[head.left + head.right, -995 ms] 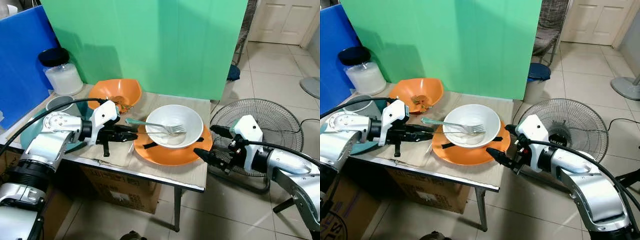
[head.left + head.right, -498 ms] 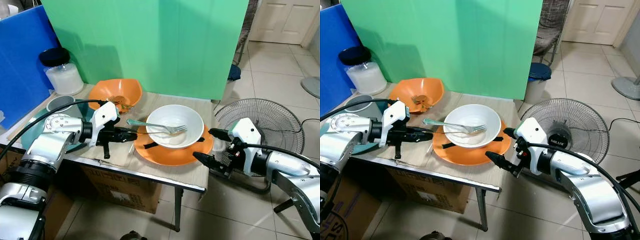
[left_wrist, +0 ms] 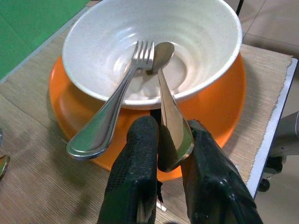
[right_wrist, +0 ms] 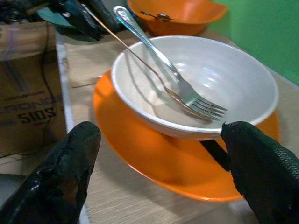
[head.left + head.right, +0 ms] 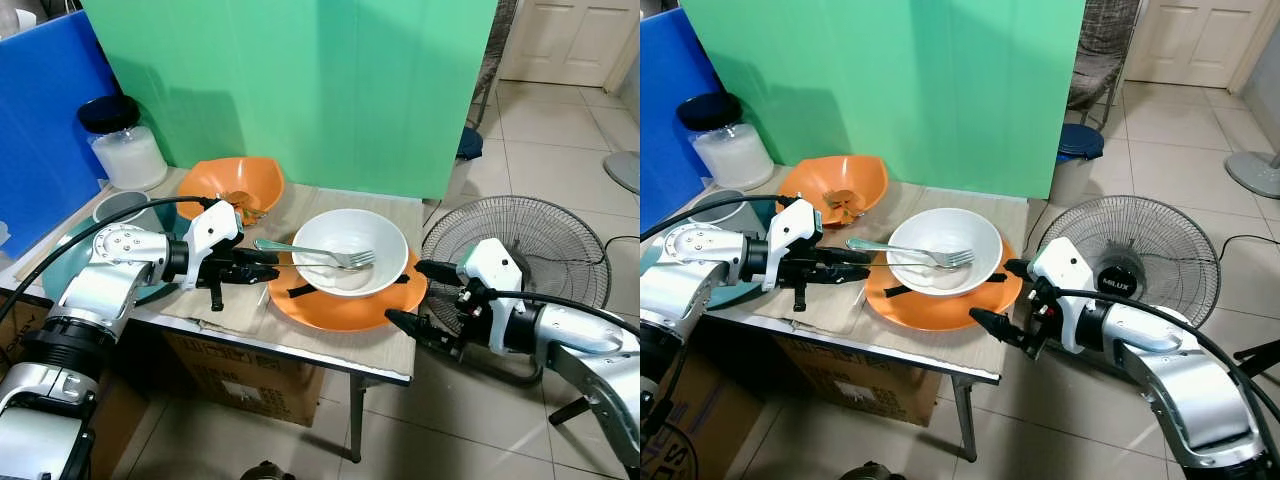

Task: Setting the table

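Spoon [image 3: 169, 112] in its grasp, the left gripper [image 3: 174, 154] sits at centre-left of the left eye view, both black fingers [image 3: 135, 172] clamped on the handle end. The spoon's head already reaches into the white bowl [image 5: 350, 250], beside the tines of a fork [image 3: 112, 116] that leans across the rim. The bowl stands on an orange plate [image 5: 345, 305] at the middle of the frame, on the small table [image 5: 385, 350].

From this gripper the bowl lies straight ahead, toward frame right. The spoon's long axis runs almost level along that same line, handle at the fingers, head over the bowl's floor. Releasing it where it is would likely leave it propped on the rim next to the fork. Both arms are about equally near.

The right gripper [image 5: 425, 300] hovers with its fingers spread wide, off the table's right edge at lower right, holding nothing.

Against half a second ago, the left gripper has eased a little closer to the plate, and the right one has hardly moved.
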Robot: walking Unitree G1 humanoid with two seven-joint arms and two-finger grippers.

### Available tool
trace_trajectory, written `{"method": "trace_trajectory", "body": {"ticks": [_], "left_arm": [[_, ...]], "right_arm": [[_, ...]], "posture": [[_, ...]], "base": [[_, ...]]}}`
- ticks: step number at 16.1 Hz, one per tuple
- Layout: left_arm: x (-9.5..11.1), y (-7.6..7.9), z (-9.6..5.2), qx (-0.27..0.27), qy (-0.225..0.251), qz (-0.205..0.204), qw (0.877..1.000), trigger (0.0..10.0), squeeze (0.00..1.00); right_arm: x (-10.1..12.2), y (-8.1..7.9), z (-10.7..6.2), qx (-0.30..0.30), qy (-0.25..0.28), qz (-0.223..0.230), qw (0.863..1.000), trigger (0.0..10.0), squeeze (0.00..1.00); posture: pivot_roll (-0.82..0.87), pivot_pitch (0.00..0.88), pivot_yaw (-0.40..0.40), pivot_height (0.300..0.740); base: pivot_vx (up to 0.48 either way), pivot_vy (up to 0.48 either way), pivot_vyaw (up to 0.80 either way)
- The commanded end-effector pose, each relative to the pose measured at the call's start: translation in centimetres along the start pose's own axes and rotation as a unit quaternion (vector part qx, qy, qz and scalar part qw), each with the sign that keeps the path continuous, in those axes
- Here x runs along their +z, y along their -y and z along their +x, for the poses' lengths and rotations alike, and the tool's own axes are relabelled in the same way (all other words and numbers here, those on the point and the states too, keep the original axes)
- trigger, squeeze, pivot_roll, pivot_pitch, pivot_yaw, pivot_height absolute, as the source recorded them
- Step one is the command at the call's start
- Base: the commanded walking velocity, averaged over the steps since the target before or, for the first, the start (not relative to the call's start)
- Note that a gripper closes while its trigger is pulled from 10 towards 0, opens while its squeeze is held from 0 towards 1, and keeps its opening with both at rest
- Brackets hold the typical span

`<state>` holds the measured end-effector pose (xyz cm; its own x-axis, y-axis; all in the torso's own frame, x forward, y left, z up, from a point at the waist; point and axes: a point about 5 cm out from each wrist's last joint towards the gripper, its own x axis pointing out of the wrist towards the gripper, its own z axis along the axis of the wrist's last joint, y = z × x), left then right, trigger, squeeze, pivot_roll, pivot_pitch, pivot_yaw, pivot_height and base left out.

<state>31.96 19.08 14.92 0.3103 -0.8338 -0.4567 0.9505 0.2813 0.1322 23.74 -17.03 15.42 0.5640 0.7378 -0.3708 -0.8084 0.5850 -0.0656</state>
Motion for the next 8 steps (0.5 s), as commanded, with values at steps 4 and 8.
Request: {"method": "trace_trajectory", "body": {"ticks": [4, 8], "left_arm": [[0.5, -0.5, -0.3, 0.004, 0.003, 0.008, 1.000, 1.2, 0.00], [0.5, -0.5, -0.3, -0.001, 0.006, 0.007, 1.000, 0.0, 0.00]], "right_arm": [[0.7, -1.4, -0.3, 0.063, 0.028, 0.004, 0.998, 10.0, 0.00], [1.2, -2.3, -0.9, 0.116, 0.048, 0.016, 0.992, 10.0, 0.00]], "posture": [[-0.03, 0.000, 0.097, 0.740], [-0.03, 0.000, 0.097, 0.740]], "base": [[0.000, 0.000, 0.00], [0.000, 0.000, 0.00]]}}
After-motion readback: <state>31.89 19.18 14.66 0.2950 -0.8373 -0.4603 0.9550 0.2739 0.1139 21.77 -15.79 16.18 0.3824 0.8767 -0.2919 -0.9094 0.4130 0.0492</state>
